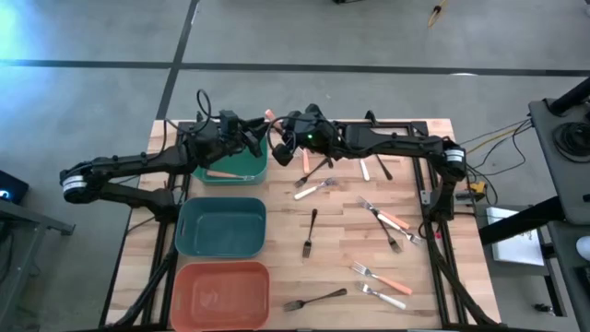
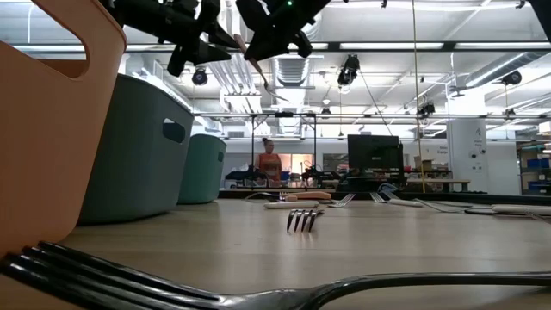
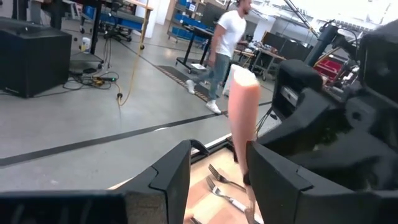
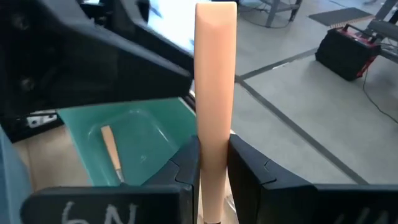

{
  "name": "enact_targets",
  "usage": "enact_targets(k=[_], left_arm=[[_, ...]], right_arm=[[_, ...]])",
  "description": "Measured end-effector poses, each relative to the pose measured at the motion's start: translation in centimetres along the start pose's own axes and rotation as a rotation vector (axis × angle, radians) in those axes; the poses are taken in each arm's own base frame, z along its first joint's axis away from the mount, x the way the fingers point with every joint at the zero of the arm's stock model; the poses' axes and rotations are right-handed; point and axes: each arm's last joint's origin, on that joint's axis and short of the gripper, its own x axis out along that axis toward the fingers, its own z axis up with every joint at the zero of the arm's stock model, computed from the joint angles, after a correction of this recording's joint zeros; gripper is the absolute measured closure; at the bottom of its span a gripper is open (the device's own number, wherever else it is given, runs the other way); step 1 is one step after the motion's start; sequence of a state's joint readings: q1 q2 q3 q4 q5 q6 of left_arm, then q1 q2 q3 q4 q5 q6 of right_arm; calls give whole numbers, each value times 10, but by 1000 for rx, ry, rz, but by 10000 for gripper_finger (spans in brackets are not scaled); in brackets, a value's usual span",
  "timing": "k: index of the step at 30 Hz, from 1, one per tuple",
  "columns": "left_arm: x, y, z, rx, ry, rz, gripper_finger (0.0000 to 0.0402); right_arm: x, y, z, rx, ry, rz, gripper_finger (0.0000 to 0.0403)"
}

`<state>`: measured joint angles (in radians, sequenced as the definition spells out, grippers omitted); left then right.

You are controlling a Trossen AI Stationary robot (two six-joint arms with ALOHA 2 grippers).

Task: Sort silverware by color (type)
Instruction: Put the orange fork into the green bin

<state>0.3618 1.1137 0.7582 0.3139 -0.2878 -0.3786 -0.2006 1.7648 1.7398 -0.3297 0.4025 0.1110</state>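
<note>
Tines hidden; right claw (image 4: 211,165) clamps orange-pink fork (image 4: 214,93), left claw (image 3: 217,171) partly open beside it

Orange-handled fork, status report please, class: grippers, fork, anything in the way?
Right gripper shut on orange-handled fork, up high, right of green bin. Left gripper open beside it. One fork in bin; nothing blocking.
</note>
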Motion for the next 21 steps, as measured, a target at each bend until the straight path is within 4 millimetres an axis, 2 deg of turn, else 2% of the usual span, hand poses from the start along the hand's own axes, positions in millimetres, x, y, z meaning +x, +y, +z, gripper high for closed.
enact_targets(k=[13, 21], left_arm=[[1, -4, 11, 16, -33, -9, 263], [2, -4, 10, 5, -35, -11, 263]], right_arm=[[-1, 5, 1, -21, -5, 28, 358], [-3, 11, 0, -42, -6, 42, 358]])
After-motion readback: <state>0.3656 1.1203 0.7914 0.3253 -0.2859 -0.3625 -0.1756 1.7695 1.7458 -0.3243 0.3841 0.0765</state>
